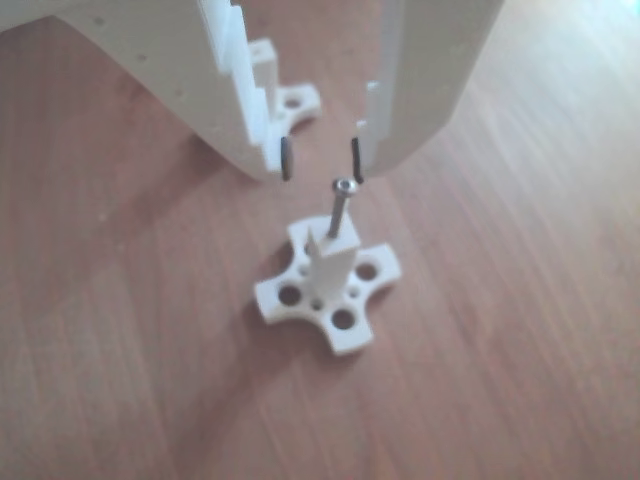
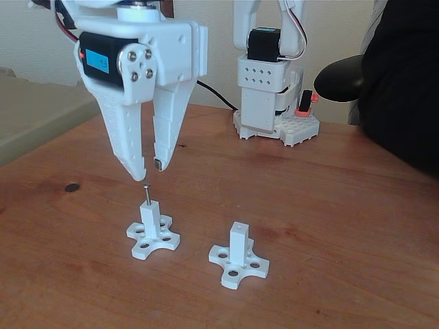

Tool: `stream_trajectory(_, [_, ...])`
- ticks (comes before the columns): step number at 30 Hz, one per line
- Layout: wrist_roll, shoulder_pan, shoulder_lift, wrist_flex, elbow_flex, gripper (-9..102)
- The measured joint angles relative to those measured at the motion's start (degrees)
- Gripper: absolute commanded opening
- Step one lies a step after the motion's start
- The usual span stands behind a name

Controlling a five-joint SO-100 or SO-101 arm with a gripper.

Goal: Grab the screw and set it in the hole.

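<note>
The silver screw [image 1: 342, 208] stands upright in the top of a white square post [image 1: 331, 262] on its cross-shaped base [image 1: 290, 296]. Its shaft's lower end is in the hole, and its head pokes up above the post. My gripper [image 1: 322, 160] hangs just above the screw's head, slightly open, with nothing between its fingers. In the fixed view the screw [image 2: 146, 193] rises from the left post [image 2: 151, 216], and my gripper [image 2: 149, 169] is apart from it, a little higher.
A second white post [image 2: 239, 240] with a cross-shaped base stands to the right on the wooden table [image 2: 329, 226], also seen behind the gripper as post [image 1: 265, 58]. The arm's base [image 2: 269, 103] is at the back. A person's dark sleeve [image 2: 401, 75] is at the right edge.
</note>
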Motion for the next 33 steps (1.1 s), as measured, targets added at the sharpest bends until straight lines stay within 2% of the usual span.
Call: stream_trajectory(33, [0.53, 0.0, -3.43, -1.41, -2.11, 8])
